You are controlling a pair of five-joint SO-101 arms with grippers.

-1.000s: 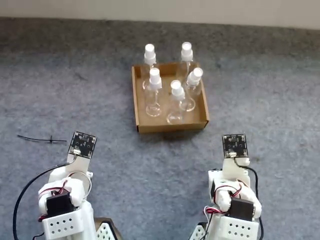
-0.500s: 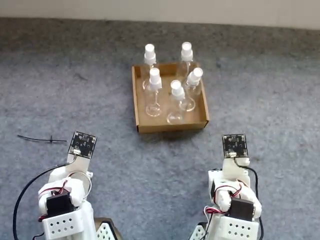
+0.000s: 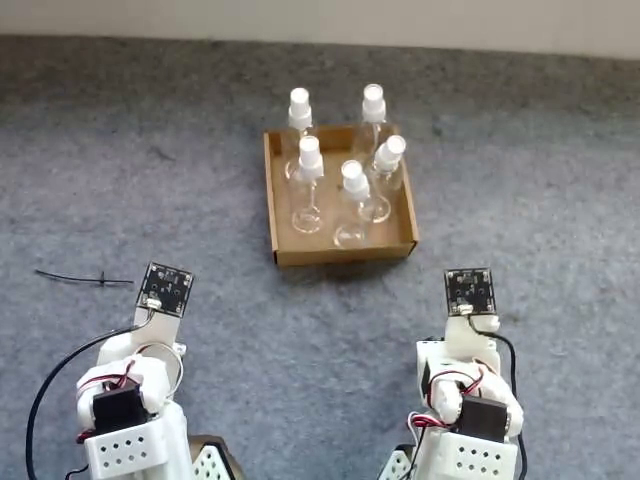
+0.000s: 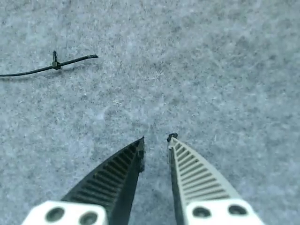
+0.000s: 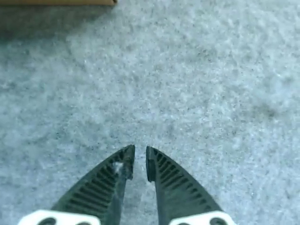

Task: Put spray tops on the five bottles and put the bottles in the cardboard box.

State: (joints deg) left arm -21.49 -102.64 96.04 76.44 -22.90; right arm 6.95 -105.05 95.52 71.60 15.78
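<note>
All five bottles [image 3: 309, 200] stood upright inside the cardboard box [image 3: 342, 256], each fitted with a white spray top [image 3: 372, 98]. The task was therefore judged complete, which would explain why the left arm [image 3: 128, 395] and right arm [image 3: 468, 390] stood well apart from the box at the near side of the worktop [image 3: 540, 180]. The high view supplied the bottle count, while the wrist views supplied the jaws, both pairs all but closed on nothing, the left near a loose cable tie [image 4: 54, 63]
</note>
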